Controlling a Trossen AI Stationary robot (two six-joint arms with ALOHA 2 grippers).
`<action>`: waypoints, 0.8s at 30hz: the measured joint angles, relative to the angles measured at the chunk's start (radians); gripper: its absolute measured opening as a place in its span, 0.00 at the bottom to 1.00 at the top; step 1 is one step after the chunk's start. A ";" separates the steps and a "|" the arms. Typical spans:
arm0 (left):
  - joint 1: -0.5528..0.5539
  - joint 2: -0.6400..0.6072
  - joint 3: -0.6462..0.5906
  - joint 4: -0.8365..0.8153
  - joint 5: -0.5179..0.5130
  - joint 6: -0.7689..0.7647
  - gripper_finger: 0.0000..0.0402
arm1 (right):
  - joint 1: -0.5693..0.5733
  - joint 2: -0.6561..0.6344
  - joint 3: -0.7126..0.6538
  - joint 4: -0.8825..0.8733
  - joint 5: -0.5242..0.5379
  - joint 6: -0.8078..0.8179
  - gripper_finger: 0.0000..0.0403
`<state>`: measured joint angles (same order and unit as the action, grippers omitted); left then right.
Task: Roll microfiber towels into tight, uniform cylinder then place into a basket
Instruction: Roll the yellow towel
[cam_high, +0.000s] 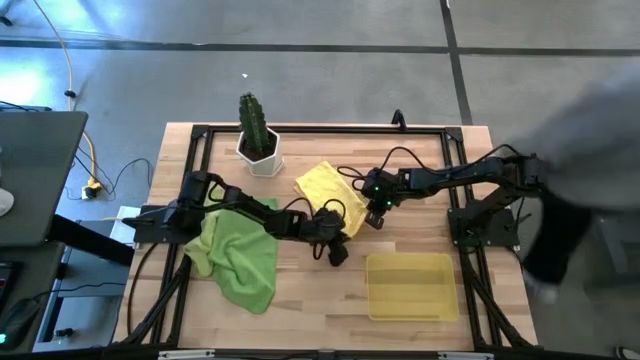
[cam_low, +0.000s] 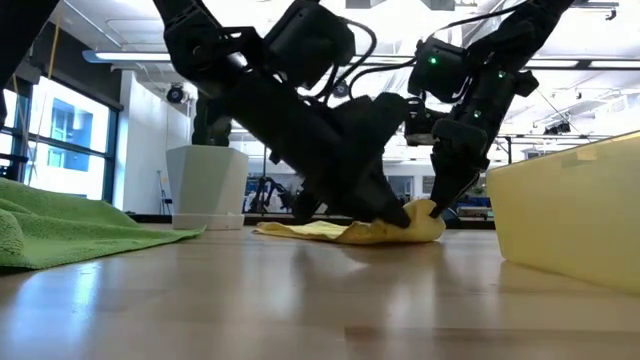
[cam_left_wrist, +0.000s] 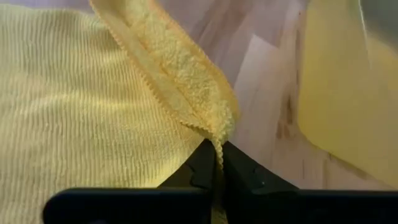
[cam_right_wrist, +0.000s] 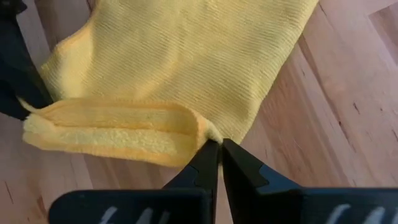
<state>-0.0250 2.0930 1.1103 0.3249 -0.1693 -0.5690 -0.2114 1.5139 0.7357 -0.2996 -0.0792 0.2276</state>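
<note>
L gripper (cam_left_wrist: 217, 163): jaws pinched together on the hem of the yellow towel (cam_high: 325, 183), at the end of a folded-over lip of cloth. R gripper (cam_right_wrist: 219, 155): also clamped on the same towel, at the opposite end of that turned-over strip. In the high view both grippers sit near table centre, L one (cam_high: 336, 250) on the near side of the towel, R one (cam_high: 376, 213) just beside the towel's right edge.

Low view: the grabbed edge of the yellow towel (cam_low: 385, 230) is bunched up off the wood under both arms, rest lies flat behind.

Outward: basket (cam_high: 411, 287) sits near-right of the grippers, close but not touching the towel; nothing visible in it. Green towels (cam_high: 240, 255) lie crumpled in a heap under the L arm, left of centre; can't separate how many in the pile. Cactus pot (cam_high: 260, 152) at the far edge, well apart from the work. Wooden table (cam_high: 310, 320) otherwise bare near the front.

Progress, my read: v. early. Only 1 fold/first turn of the yellow towel started, no cylinder yet. Left to do: finish rolling yellow, drop it in the basket, then same for the green ones, untouched so far. Nothing binned.
</note>
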 joint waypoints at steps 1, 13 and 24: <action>0.000 0.001 0.000 -0.007 0.001 -0.032 0.01 | 0.000 0.000 0.000 0.001 0.000 0.000 0.03; -0.004 -0.021 -0.001 -0.008 -0.081 -0.297 0.00 | 0.004 0.000 0.000 -0.003 0.018 0.034 0.03; -0.010 -0.082 -0.001 -0.240 -0.238 -0.363 0.00 | 0.004 0.005 0.001 0.017 0.053 0.034 0.03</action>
<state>-0.0353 2.0105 1.1091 0.0844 -0.4073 -0.9321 -0.2070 1.5189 0.7364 -0.2822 -0.0257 0.2615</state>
